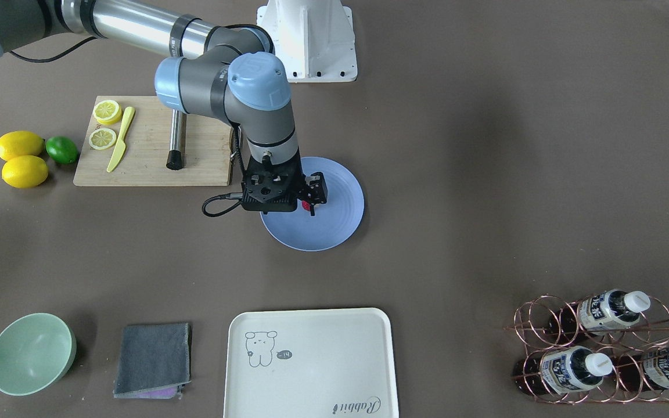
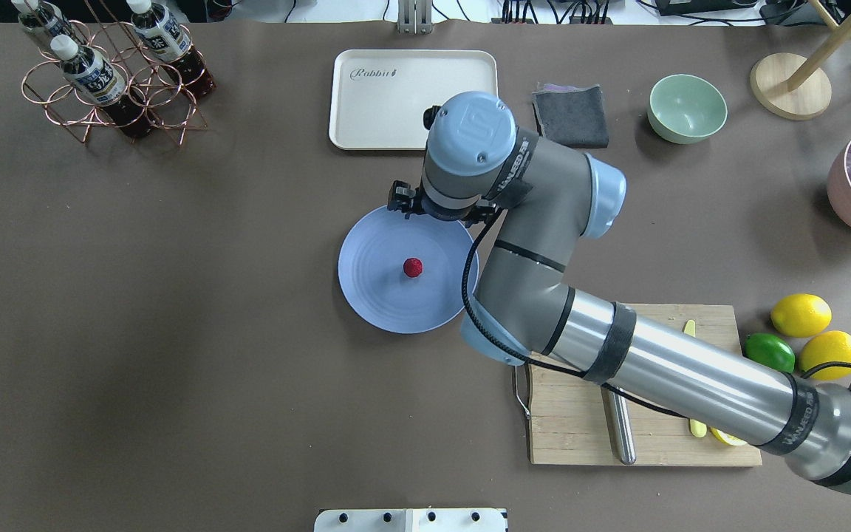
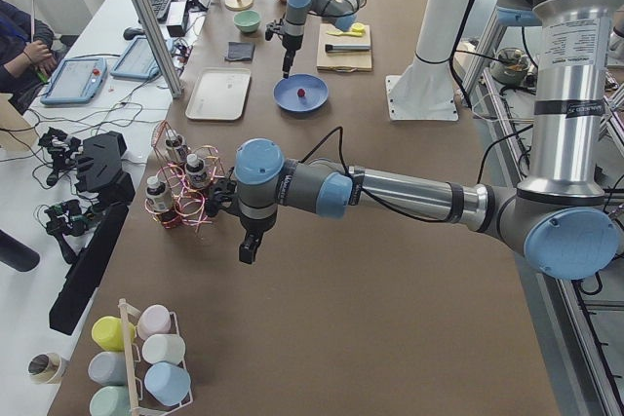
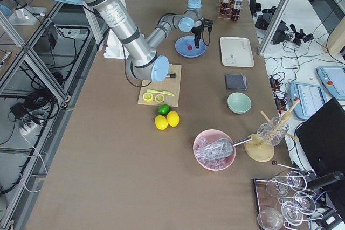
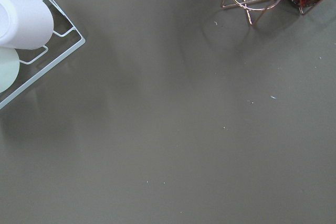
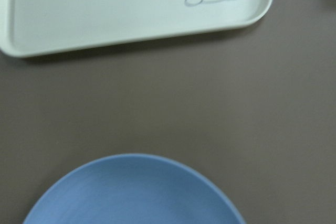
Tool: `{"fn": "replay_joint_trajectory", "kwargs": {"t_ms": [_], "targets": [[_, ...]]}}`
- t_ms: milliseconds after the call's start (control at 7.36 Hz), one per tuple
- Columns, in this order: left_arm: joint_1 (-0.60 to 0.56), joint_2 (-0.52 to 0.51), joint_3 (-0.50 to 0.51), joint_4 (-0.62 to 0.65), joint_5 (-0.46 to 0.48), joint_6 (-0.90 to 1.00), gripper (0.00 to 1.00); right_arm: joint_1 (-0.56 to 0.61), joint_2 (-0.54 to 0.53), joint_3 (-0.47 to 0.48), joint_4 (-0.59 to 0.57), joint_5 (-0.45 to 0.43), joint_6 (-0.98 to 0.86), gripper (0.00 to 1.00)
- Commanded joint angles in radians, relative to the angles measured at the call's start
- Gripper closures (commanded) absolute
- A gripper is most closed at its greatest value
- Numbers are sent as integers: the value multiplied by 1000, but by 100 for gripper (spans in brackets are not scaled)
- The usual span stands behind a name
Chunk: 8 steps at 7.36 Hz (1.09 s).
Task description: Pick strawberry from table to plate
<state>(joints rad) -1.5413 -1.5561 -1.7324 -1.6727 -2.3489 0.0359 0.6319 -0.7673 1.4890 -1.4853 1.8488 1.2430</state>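
Far to the left, the left gripper (image 3: 248, 252) hangs low over the bare table (image 2: 174, 310), just beside the rack (image 3: 180, 187) of bottles. Whether it is spread or pressed together I cannot tell. A careless sideways swing from there could clip the rack.

Next comes the plate (image 2: 374, 295). The strawberry (image 2: 413, 267) lies near its middle, below the right gripper (image 3: 286, 67) and a little to the robot's side of it, not touching it. The placing looks done, so the danger is in the leaving.

The right gripper hangs above the plate's far rim. No view shows clearly whether it is spread or pressed together, so I cannot tell, but it seems to carry nothing. If it drops or pulls back low, its tip could catch the rim. That could jolt the shallow plate and roll the round strawberry onto the table. The cable (image 2: 467, 295) looped below the wrist crosses above the plate's right edge and might snag it likewise.

Right of the gripper, the board (image 2: 573, 428) lies under the forearm, and a low retreat could knock it.
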Motion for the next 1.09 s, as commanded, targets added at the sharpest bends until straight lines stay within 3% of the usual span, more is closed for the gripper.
{"fn": "replay_joint_trajectory", "kwargs": {"t_ms": [0, 272, 407, 679, 951], "targets": [[-10, 8, 8, 4, -3, -2, 2, 199, -148, 159, -134, 141, -286, 0], [-31, 18, 7, 4, -10, -8, 2, 392, -336, 261, -142, 226, -553, 0], [-31, 22, 7, 2, -56, -7, 2, 473, -404, 266, -141, 255, -706, 0], [-42, 22, 10, 2, -63, -10, 2, 653, -542, 264, -141, 351, -1004, 0], [-43, 22, 17, 1, -58, 1, 2, 811, -644, 231, -142, 388, -1230, 0]]}}
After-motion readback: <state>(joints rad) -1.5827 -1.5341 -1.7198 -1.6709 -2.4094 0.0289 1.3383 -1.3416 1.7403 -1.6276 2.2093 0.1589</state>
